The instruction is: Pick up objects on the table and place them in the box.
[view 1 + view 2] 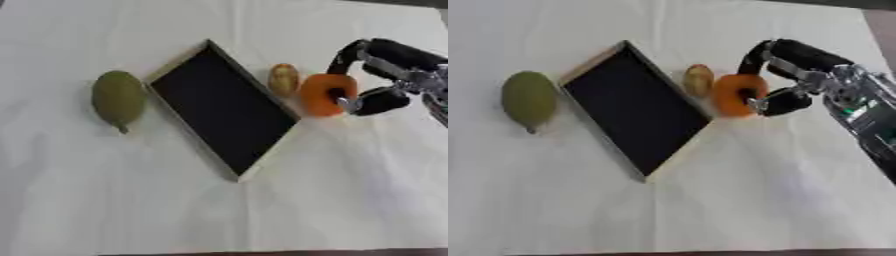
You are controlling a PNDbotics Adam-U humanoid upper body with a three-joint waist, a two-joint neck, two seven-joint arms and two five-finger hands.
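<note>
An orange round fruit [319, 94] is held just right of the box's right edge, with my right hand [798, 75] curled round it, fingers over the top and thumb below. The box [220, 106] is a shallow black tray with a light wooden rim, lying askew in the middle of the table. A small tan, potato-like object [283, 79] lies on the cloth between the box and the orange fruit. A green mango-shaped fruit [118, 97] lies left of the box. My left hand shows in neither view.
A white cloth [332, 190] covers the table, whose dark front edge runs along the bottom of both views. My right forearm [868, 125] comes in from the right side.
</note>
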